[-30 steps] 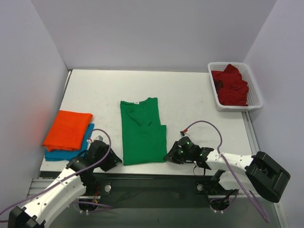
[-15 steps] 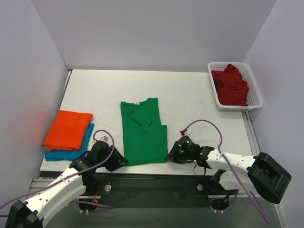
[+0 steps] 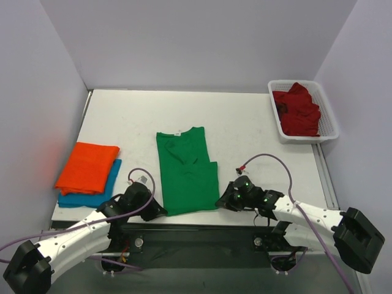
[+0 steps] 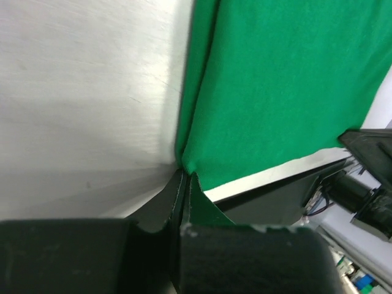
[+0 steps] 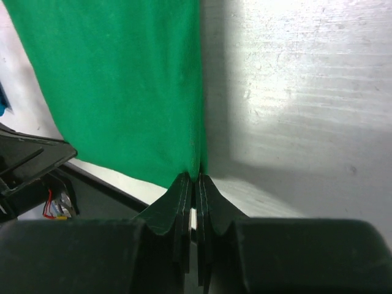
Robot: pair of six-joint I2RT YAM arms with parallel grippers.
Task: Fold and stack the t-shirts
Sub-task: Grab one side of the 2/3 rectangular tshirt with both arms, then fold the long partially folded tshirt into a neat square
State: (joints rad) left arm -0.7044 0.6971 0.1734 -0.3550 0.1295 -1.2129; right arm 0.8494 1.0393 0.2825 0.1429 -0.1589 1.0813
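left end effector (image 4: 184,176): pressed together, pinching the green shirt (image 3: 185,171) at its near-left hem corner
right end effector (image 5: 196,179): pinching the near-right corner
long axis: runs straight away from both, collar far

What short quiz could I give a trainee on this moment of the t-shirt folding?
1. True or false: the left claw and the right claw are each shut on a near corner of the green t-shirt.
2. The dark red t-shirt is: A) spread flat on the table; B) crumpled in the white basket; C) held by the right claw.
3. Which colour of t-shirt lies folded on top of the blue t-shirt?

Key: 1 true. 2 B. 3 the orange t-shirt.
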